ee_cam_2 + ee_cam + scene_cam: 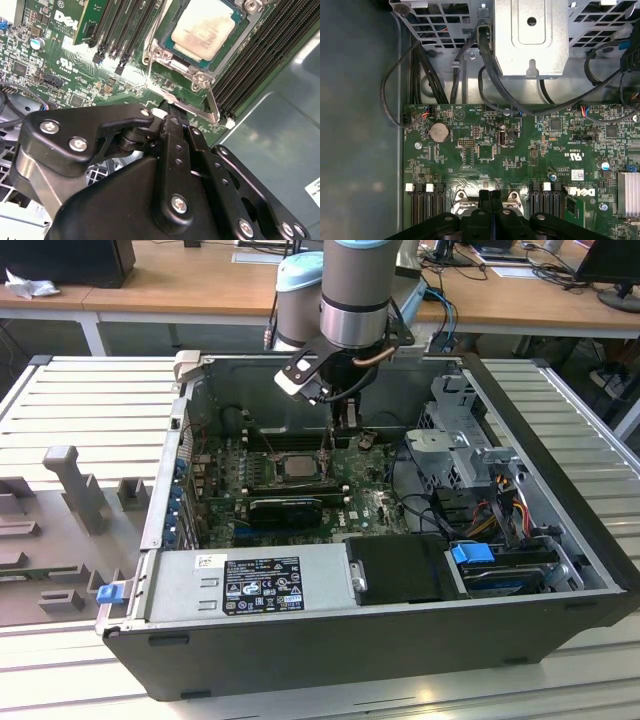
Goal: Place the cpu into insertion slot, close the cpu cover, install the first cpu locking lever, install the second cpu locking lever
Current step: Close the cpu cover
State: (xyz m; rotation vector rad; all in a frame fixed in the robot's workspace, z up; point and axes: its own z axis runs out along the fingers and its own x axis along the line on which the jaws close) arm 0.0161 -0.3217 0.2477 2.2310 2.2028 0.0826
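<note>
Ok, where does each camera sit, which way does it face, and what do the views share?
Exterior view: off the arm, above the open black computer case, looking down into it; grey robot arm and hand show.
First wrist view: on the wrist, looking past the hand across the green motherboard towards the silver metal drive cage.
Second wrist view: on the wrist, looking past the hand at the square silvery-beige cpu.
Shared: hand and motherboard.

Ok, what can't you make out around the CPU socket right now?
Second wrist view: the picture's edge cuts the cpu; the gripper hides with its own body whether it touches the locking lever.
First wrist view: the gripper covers most of the cpu cover.
Exterior view: the locking lever is too small to judge.
</note>
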